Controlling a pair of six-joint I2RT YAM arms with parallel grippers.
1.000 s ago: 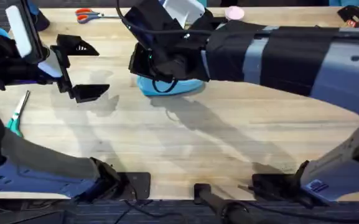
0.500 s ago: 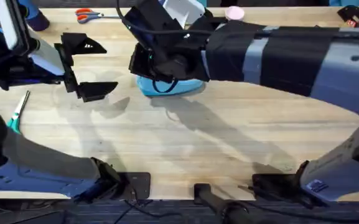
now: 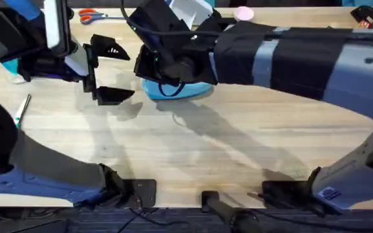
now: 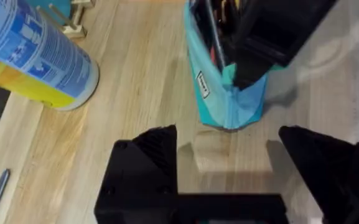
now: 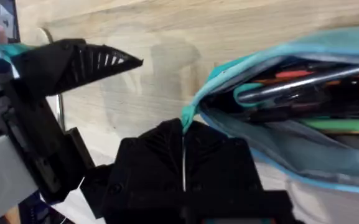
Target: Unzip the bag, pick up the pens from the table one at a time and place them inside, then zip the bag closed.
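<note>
The right gripper (image 5: 183, 140) is pinching the end of the turquoise pencil pouch (image 3: 176, 89), fingers pressed together on its fabric edge, at the far middle of the plank-grained wooden table (image 3: 238, 142). Pens (image 5: 303, 84) are lying inside the open pouch. The left gripper (image 3: 112, 71) is hovering spread wide just left of the pouch. Orange-handled scissors (image 3: 90, 13) are lying at the far edge, and a blue-and-white canister (image 4: 33, 53) is resting nearby.
</note>
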